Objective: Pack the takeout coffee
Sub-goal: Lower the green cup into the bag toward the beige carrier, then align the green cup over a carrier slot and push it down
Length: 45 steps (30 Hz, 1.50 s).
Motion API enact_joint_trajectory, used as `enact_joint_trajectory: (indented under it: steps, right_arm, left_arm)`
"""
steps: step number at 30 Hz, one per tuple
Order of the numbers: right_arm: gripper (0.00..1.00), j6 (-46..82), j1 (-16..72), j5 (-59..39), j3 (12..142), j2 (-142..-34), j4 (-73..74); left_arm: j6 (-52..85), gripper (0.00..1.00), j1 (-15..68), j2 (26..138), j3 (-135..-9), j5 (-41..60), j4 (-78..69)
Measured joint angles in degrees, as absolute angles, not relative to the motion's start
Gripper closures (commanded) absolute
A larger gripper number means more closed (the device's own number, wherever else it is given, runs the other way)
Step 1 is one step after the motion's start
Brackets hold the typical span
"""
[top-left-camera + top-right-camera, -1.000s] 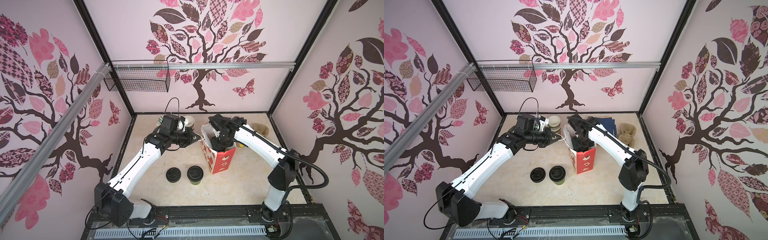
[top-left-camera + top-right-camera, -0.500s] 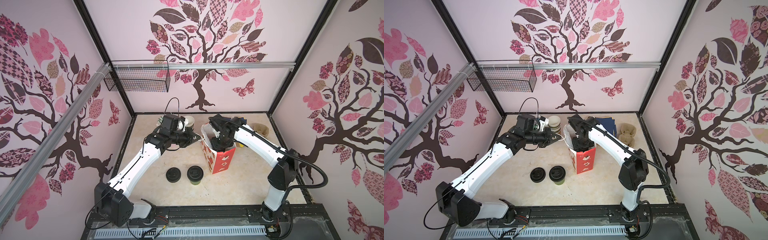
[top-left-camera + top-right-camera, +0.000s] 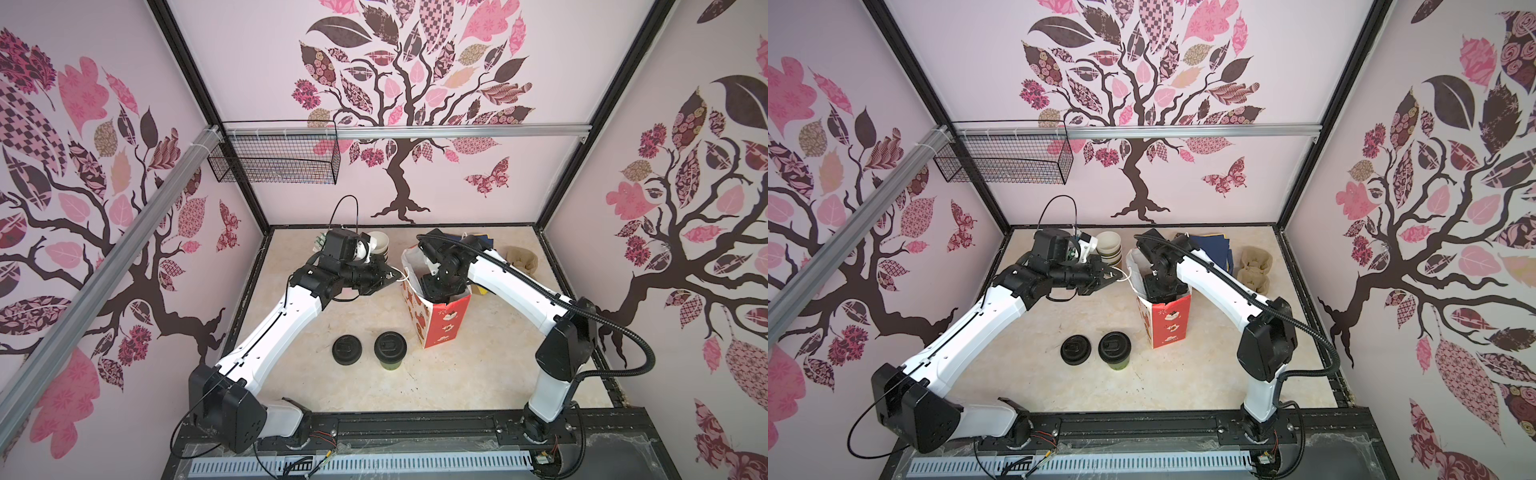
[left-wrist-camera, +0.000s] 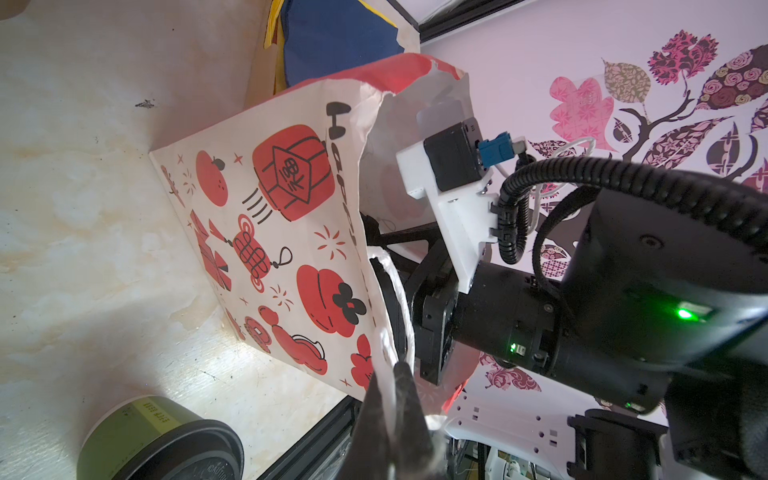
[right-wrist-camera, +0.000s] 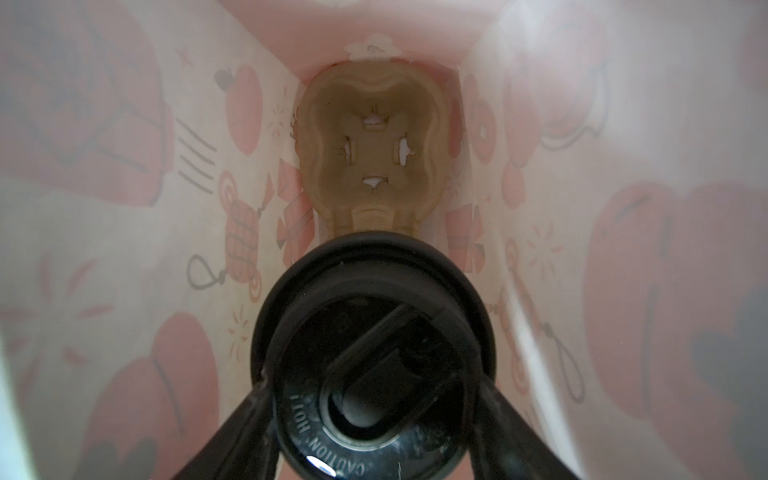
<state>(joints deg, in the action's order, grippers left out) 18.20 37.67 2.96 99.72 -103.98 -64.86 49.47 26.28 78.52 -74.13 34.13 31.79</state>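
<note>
A red-and-white paper bag (image 3: 440,320) (image 3: 1167,328) stands upright in both top views. My left gripper (image 3: 397,276) (image 4: 395,399) is shut on the bag's white handle (image 4: 390,291) and holds that side out. My right gripper (image 3: 438,286) (image 5: 372,386) reaches down inside the bag. It is shut on a takeout coffee, and its fingers (image 5: 257,399) press both sides of the black lid (image 5: 374,332). A brown cup carrier (image 5: 374,145) lies on the bag's bottom below it. A second green takeout coffee (image 3: 390,348) (image 3: 1114,349) (image 4: 158,440) stands on the table in front of the bag.
A squat stack of black lids (image 3: 347,350) (image 3: 1075,350) sits just left of the standing cup. At the back are stacked pale cups (image 3: 378,243), dark blue napkins (image 3: 1208,247) and brown carriers (image 3: 521,259). A wire basket (image 3: 274,160) hangs on the back wall.
</note>
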Motion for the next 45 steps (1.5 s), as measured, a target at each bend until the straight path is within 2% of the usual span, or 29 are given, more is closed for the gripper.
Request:
enact_joint_trajectory:
  steps: [15,45]
  right_arm:
    - [0.38,18.4,37.7,3.4,105.1,-104.0,-69.3]
    - [0.39,19.2,37.4,2.7,96.9,-103.9,-66.0]
  left_arm:
    - [49.5,1.00,26.3,78.5,-74.1,34.1,31.8]
    - [49.5,1.00,26.3,78.6,-74.1,33.7,31.8]
